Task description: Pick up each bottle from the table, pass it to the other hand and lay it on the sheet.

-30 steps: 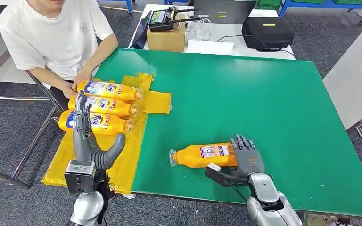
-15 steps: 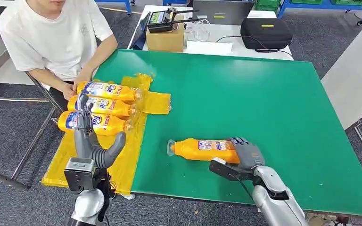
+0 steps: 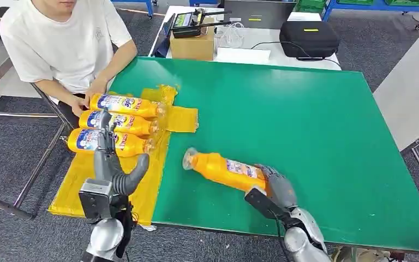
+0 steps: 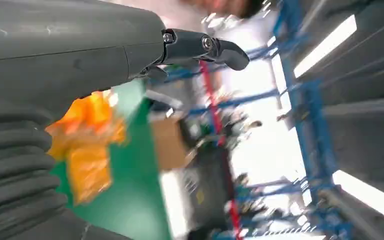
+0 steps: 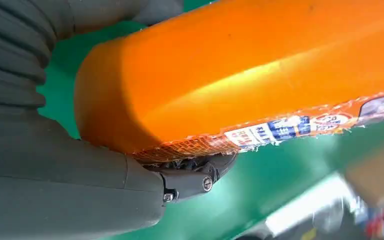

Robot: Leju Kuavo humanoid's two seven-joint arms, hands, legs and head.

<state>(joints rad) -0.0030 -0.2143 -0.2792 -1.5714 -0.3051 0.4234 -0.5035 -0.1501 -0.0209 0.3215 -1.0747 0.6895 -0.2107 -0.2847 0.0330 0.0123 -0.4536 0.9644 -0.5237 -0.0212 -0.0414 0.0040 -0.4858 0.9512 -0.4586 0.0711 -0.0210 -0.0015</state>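
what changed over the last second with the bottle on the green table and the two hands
The right hand closed around the base of the orange bottle and swung it, so its cap end now points toward the yellow sheet. The left hand stayed raised and empty; the three bottles on the sheet did not move.

Blue labels on the sheet's bottles [image 3: 124, 103] look like "Tide", barely legible.

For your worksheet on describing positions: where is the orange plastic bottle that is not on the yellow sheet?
In the head view, the orange plastic bottle is gripped by its base in the right hand, over the green table near its front edge, right of the yellow sheet.
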